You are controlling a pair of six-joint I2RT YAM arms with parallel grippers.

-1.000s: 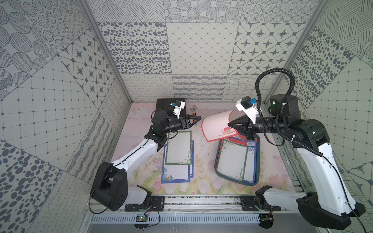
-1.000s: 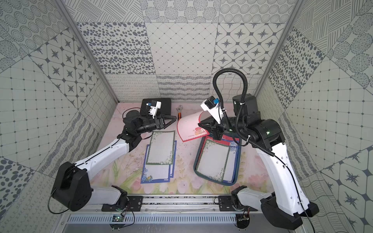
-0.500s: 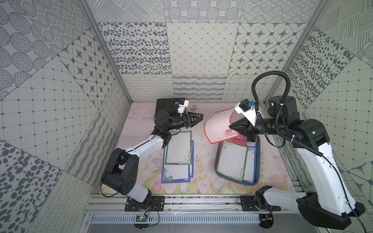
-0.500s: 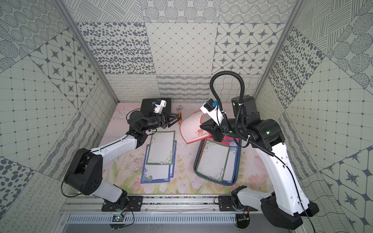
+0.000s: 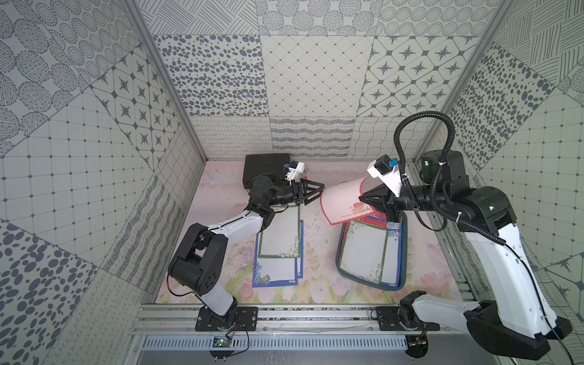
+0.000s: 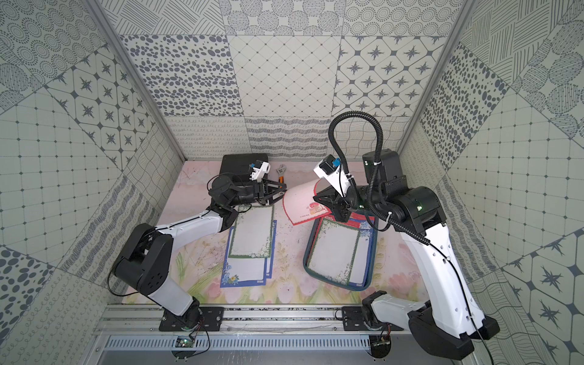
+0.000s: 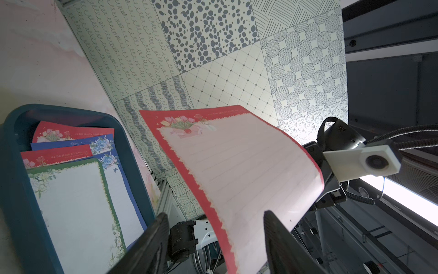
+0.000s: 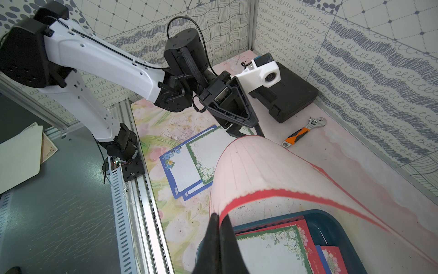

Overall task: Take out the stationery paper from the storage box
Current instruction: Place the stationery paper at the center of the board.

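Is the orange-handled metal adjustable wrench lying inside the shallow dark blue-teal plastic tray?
No, the wrench lies on the floral table mat near the black hard case, well apart from the tray.

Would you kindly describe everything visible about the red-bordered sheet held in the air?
The red-bordered sheet is thin lined paper, pale pink with a scalloped red border and printed tulips. It hangs bowed above the storage box's far end, pinched by the shut right gripper, its free end just short of the open left gripper's fingertips.

Robot lab cell — patterned wall panels (image 5: 316,79), aluminium rail (image 5: 316,316)
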